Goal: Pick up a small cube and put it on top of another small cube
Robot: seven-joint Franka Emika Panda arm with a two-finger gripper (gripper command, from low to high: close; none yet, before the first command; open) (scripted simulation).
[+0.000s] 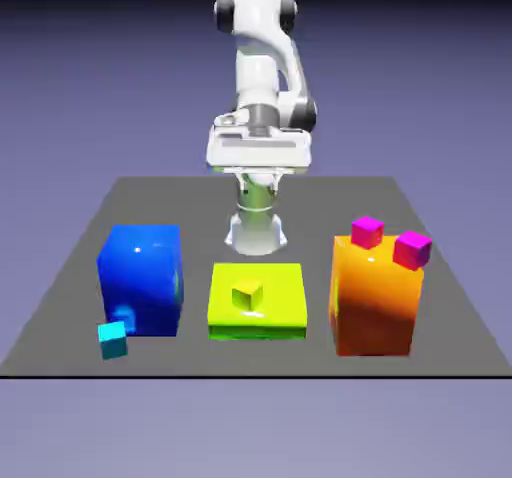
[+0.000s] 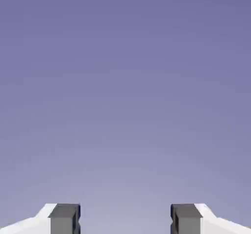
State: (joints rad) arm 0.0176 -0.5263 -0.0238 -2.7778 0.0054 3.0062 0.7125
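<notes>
Near front edge of table [image 1: 205, 356]: cyan cube [image 1: 113, 340], tiny, bright turquoise, lighter top, slightly turned, at front corner of big blue block [image 1: 143, 281] on the exterior view's left. Can't tell if touching. Bare grey tabletop on its outer side. Next, on top of lime-green slab [image 1: 285, 301]: yellow cube [image 1: 248, 294], tiny, turned corner-on, slab surface all around. Open strips between slab and both big blocks. Orange block [image 1: 374, 301] on the exterior view's right, two magenta cubes [image 1: 367, 232] on top. Farther back, up high: gripper [image 2: 125, 219], released, tips wide apart.
</notes>
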